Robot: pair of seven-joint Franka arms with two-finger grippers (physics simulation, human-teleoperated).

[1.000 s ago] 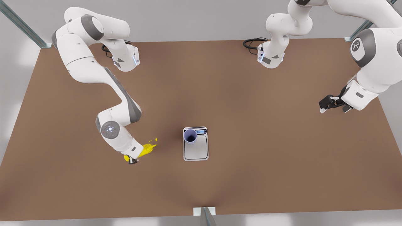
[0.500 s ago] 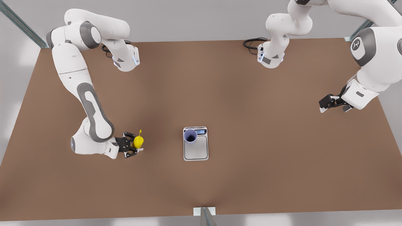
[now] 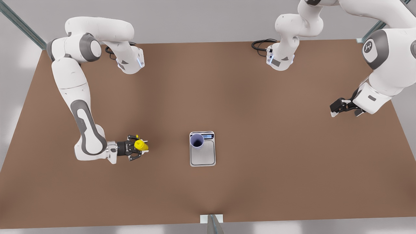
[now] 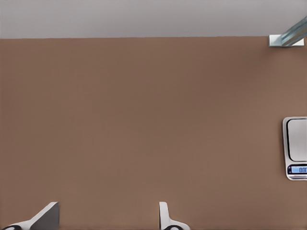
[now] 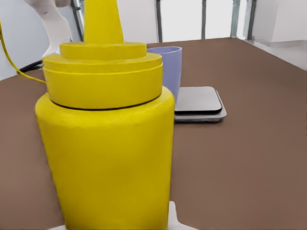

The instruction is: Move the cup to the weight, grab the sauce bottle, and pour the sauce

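Legible markings: weight [image 3: 202, 149], lit blue display strip at its far edge, digits present but too small to read in the front view; in the left wrist view, at the frame's right edge, the cut-off display [image 4: 297, 169] shows zeros.

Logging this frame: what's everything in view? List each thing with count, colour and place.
sauce bottle: 1, yellow, upright, on the front view's left, well apart from the weight.
cup: 1, pale lavender-blue, upright on the weight, at its display end.
weight: 1, silver-grey, mid-table.
table: 1, brown.
cables: 2, black, by the arm bases.
right gripper: 1, dark, at the sauce bottle.
left gripper: 1, dark, fingers open and holding nothing, waiting near the table edge on the front view's right.
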